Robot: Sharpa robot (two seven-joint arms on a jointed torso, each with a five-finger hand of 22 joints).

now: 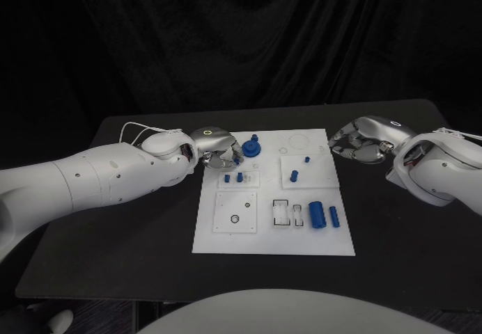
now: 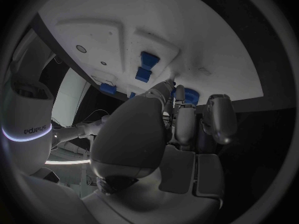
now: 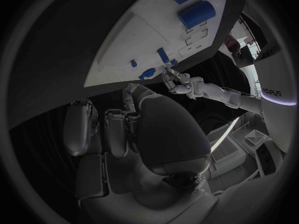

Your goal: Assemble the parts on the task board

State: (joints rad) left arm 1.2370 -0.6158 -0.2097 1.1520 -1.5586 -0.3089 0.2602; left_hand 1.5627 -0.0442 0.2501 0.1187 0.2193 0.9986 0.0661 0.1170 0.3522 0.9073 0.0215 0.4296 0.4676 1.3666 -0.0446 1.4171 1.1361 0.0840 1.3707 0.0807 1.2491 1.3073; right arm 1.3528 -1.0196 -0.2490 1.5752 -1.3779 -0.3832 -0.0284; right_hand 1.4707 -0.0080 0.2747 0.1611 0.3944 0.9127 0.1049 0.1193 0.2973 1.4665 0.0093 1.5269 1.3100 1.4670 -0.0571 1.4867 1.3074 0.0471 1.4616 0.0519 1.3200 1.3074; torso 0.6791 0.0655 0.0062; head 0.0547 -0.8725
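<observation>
Head view: the task board (image 1: 273, 240) lies in the middle of the black table (image 1: 131, 229), and I place things on it by the clock, twelve being the far edge. My left hand (image 1: 214, 147) is at about ten o'clock, over the board's far left corner, its fingers (image 1: 223, 162) pointing down just beside two small blue pegs (image 1: 233, 178) that stand in a raised white block; whether my fingertips touch the block or pinch anything I cannot tell. Just right of this hand, near eleven o'clock, stands a round blue part (image 1: 251, 147) with a short post on top. My right hand (image 1: 361, 144) is at about two o'clock, off the board's far right edge over the table, fingers curled inward with nothing visible in them. Toward one o'clock another raised block carries a blue peg (image 1: 294, 175) and a smaller blue piece (image 1: 306, 159). At about four o'clock a thick blue cylinder (image 1: 316, 215) lies beside a thinner blue rod (image 1: 333, 216), next to two rectangular slots. In my left wrist view my fingers (image 2: 181, 112) reach close to the board with blue pieces (image 2: 148, 60) just beyond them. In my right wrist view my curled fingers (image 3: 115, 132) sit apart from the board (image 3: 124, 55), holding nothing I can see
</observation>
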